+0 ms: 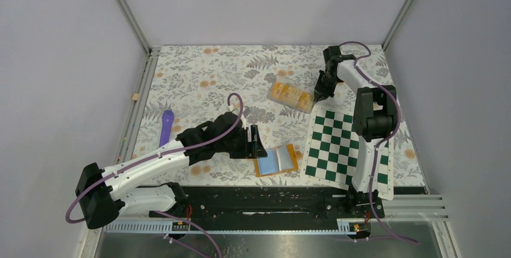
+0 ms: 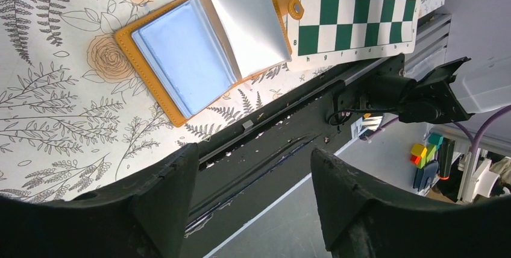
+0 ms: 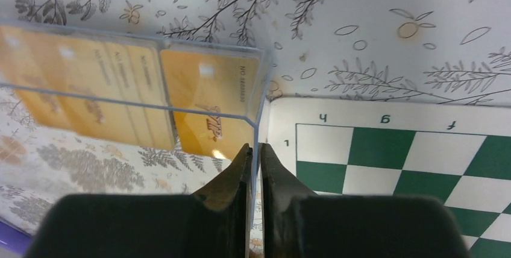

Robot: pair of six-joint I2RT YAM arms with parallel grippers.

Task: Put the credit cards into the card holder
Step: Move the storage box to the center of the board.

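1. Credit cards (image 3: pixel 205 98): orange-yellow, overlapped inside the clear plastic box (image 3: pixel 258 83). None shows in the card holder (image 2: pixel 181 59) yet.
2. Right gripper (image 3: pixel 253 149): jaws narrow, pinched on the box's thin end wall. As far as we can tell, one finger is inside and one outside. It grips the box, not a card.
3. Around the pinch: the nearest card lies right up against that wall. The chequered board (image 3: pixel 391 161) sits just beside the box on the outer side.
4. Left gripper (image 2: pixel 253 152): jaws wide, nothing between them, hovering just beside the card holder. The holder lies open, blue pockets up, near the table's front edge and well apart from the box.
5. Our read: the step in hand is taking control of the box so the cards become reachable.
6. To do it well, we'd:
   - squeeze lightly, since the wall is thin and will flex or slip;
   - drag or tip the box slowly rather than lift it, so the cards don't spill;
   - steer clear of the board's edge;
   - bring the box toward the open holder, so the left arm has a short reach.
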